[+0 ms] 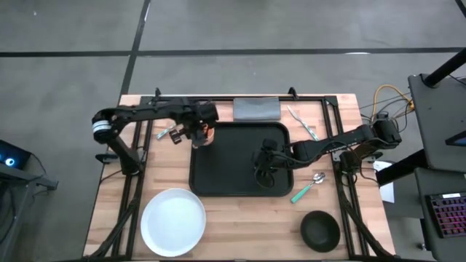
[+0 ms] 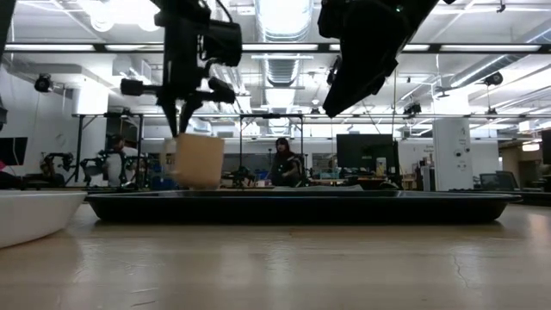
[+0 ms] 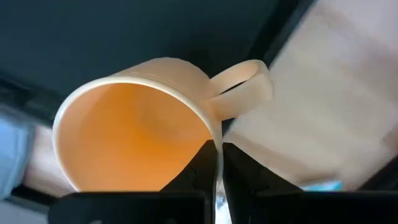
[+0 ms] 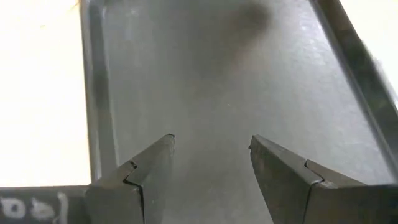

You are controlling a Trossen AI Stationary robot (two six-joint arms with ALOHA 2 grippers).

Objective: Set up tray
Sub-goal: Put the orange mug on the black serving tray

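One wooden worktop [image 1: 109, 218] carries every item. Largest upon it is the black tray [image 1: 226, 182], lying at the middle of the worktop, nearer the far edge. A round white plate [image 1: 173, 221] sits by the near edge, off the tray's near-left corner, and a small black bowl [image 1: 320, 228] sits toward the near-right corner of the worktop. A grey napkin [image 1: 256, 109] lies at the far edge, just beyond the tray. The left claw [image 3: 217, 168] is closed on the rim of a cream mug [image 3: 137, 130], holding it above the tray's far-left corner, clear of the tray floor in the low view. The right claw [image 4: 211, 149] hovers over the tray's right half, fingers half open and holding nothing. A green-handled spoon [image 1: 309, 186] lies just off the tray's near-right corner, and a fork [image 1: 302, 122] lies off its far-right corner.
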